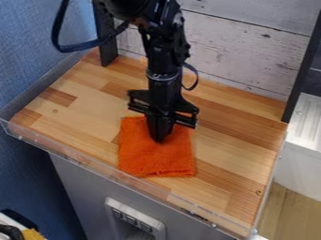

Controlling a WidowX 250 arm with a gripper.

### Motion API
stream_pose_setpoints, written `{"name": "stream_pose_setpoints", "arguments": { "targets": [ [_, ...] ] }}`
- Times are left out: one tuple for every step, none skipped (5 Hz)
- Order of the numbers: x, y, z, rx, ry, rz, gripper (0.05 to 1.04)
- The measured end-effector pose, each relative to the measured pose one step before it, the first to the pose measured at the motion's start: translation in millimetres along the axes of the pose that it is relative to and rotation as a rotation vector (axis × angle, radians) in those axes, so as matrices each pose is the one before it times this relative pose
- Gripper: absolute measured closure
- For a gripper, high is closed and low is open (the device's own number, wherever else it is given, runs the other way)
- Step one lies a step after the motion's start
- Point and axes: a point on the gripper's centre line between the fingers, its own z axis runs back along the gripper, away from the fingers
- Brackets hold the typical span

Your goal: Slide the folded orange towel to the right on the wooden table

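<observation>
The black gripper (160,137) hangs down from the top of the camera view over the middle of the wooden surface. Below it lies an orange cloth (160,159), folded into a rough square, flat on the wood near the front edge. The gripper's tip is over the upper middle of the cloth, touching it or just above it; which one I cannot tell. The gripper's body covers part of the cloth's back edge.
The wooden tabletop (238,140) has a low clear rim (94,159) along its front. A whitewashed plank wall (251,56) stands behind, with dark posts at the back left and right. Blue fabric panelling (28,56) is at the left.
</observation>
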Motion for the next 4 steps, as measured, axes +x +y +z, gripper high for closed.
{"name": "stream_pose_setpoints", "arguments": {
  "targets": [
    [7.11,-10.21,-0.30,-0.0068,0.0020,-0.0202,1.020],
    [2.97,-10.71,2.91,-0.0048,-0.0025,-0.0178,1.020],
    [2.04,-8.79,0.79,-0.0017,-0.0072,-0.0129,1.020],
    [1.26,-8.54,-4.31,-0.0007,-0.0073,-0.0152,1.020]
  ]
}}
